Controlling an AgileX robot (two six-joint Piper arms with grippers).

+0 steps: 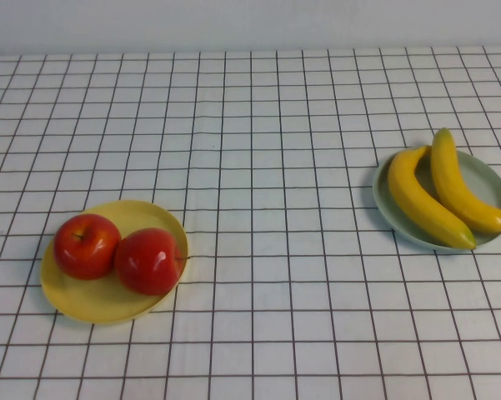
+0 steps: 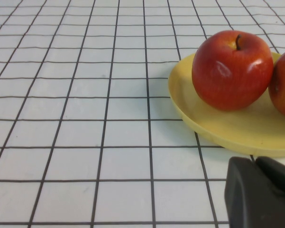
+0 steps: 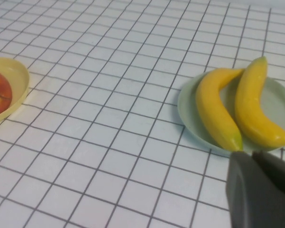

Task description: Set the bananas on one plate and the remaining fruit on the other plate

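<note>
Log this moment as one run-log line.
bananas: both on green-blue plate | apples: both on yellow plate | left pincer: near yellow plate | right pincer: near green-blue plate

The two bananas (image 1: 438,193) look like smooth, glossy yellow plastic, and the two apples (image 1: 117,250) are shiny red with bright highlights. The yellow plate (image 1: 87,300) and green-blue plate (image 1: 488,179) have a smooth, matt finish. The checked tablecloth (image 1: 258,125) looks like matt, faintly creased cloth.
</note>
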